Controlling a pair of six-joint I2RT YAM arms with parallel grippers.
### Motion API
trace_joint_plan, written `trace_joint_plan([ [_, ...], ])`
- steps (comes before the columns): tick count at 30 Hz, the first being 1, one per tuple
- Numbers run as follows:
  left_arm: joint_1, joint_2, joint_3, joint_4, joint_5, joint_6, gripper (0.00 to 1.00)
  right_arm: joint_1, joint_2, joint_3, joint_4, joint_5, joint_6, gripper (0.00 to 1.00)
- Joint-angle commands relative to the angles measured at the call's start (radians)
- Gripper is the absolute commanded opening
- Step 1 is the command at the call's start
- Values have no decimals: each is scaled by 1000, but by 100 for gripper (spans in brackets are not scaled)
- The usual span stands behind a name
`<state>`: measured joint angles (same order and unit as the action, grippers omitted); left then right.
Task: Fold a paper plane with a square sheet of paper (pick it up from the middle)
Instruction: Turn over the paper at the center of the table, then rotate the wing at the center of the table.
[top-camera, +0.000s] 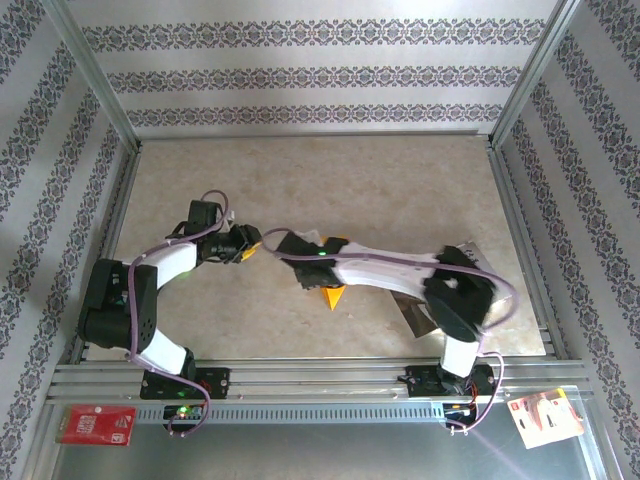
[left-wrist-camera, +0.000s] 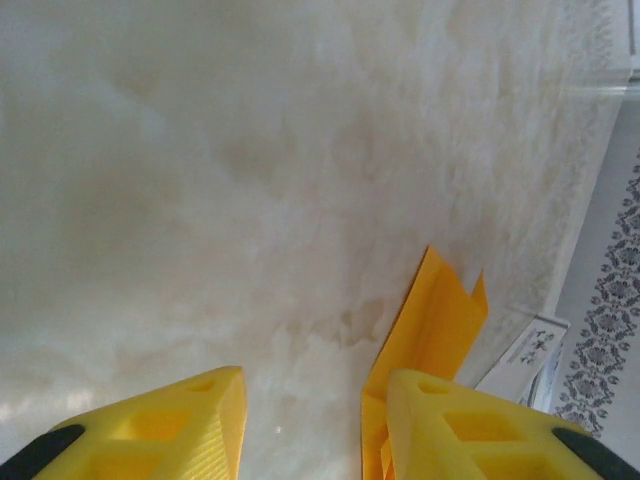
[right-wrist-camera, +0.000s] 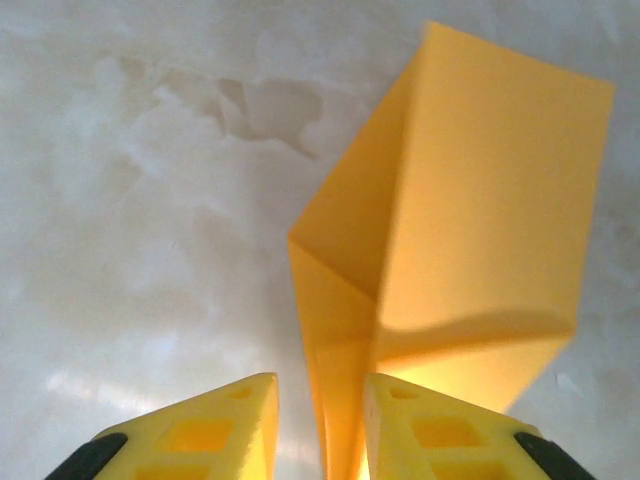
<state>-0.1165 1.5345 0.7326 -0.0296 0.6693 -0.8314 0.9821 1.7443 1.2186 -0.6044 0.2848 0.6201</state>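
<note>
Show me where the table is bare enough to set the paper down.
Bare: the far half of the table, and the near strip between the left arm and the orange paper. Crowded: centre, where left gripper and right gripper meet; right side, under the right arm.

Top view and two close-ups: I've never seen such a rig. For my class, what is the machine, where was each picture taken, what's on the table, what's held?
The left arm and right arm are robots bolted at the near edge of the table. The top view looks down from above and behind; each close-up comes from a wrist camera, its yellow fingers showing. On the table lies partly folded orange paper. The right end effector stands slightly open around a fold; the left end effector is open, paper beside one finger.
</note>
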Motion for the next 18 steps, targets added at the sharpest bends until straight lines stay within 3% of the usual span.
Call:
trace_joint_plan([
  [1, -112, -78, -23, 25, 33, -59, 40, -103, -185, -161, 131, -266, -28, 29],
  [5, -282, -44, 7, 47, -5, -100, 33, -249, -231, -312, 289, -459, -51, 23],
  [7, -326, 13, 48, 46, 8, -107, 26, -279, -209, -344, 379, -522, -44, 18],
  [12, -343, 75, 82, 32, -38, -101, 18, -285, -98, -364, 528, -567, -1, 10],
  [18, -342, 96, 103, -10, -44, -73, 14, -274, -10, -351, 569, -559, 41, 7],
])
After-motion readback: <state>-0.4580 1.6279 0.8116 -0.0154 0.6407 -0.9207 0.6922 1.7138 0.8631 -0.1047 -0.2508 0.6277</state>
